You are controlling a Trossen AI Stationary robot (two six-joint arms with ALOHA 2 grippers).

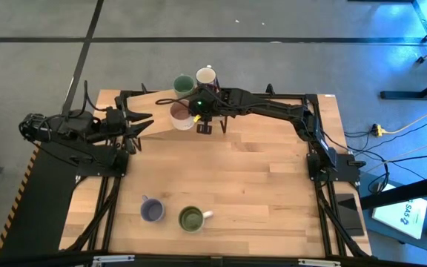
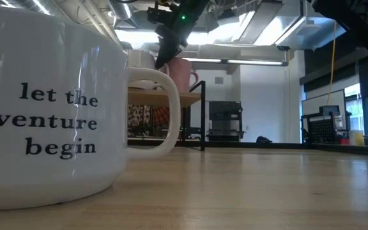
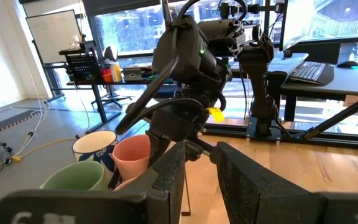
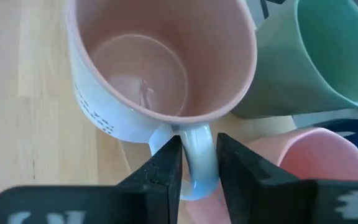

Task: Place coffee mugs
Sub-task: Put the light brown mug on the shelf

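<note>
My right gripper [image 4: 197, 146] reaches over the far part of the table [image 1: 258, 178] and is part open around the handle of a pale mug with a pinkish-brown inside [image 4: 160, 68] [image 1: 181, 115]. Close by stand a teal-green mug [image 4: 328, 50] [image 1: 184, 84], a pink mug [image 4: 316, 165] [image 3: 135, 155] and a white mug with blue pattern [image 1: 206, 76] [image 3: 95, 146]. A lavender-blue mug [image 1: 151, 211] and a mug that is green inside with a white handle [image 1: 191, 218] stand upright near the table's near edge. My left gripper [image 1: 136, 126] [image 3: 201, 180] waits open at the table's left side, facing the group. My right gripper has the pale mug's handle [image 4: 197, 168] between its two fingers, one on each side of the loop. The fingers come from above, pointing down. The mug is upright with its mouth up. It is not lifted.
The far mugs stand on a pale raised board [image 1: 161, 119] [image 2: 165, 97]. In the low view the white outside of the near mug [image 2: 43, 108], printed with dark words, fills the left half. The table's middle is bare wood. Black frame rails [image 1: 310, 148] run along the sides.
</note>
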